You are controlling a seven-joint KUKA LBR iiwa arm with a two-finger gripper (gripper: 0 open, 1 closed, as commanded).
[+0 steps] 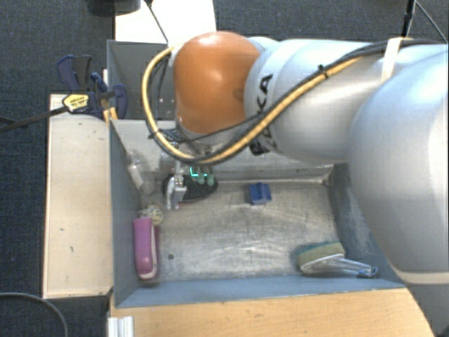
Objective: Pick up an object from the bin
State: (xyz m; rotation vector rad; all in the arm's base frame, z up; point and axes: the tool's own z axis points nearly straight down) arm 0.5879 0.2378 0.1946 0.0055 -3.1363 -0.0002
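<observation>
Reaching in from the right, the big grey arm point(337, 104) w/ its orange cover point(210, 83) hangs over the bin's point(231, 286) back left. The gripper point(175, 192) is low there. Can't tell if it's open or shut, or has anything. A green brush point(319, 253) lies front right. A pink tube point(145, 248) lies by the left wall. A small blue block point(259, 193) sits near the gripper, not touching.
</observation>
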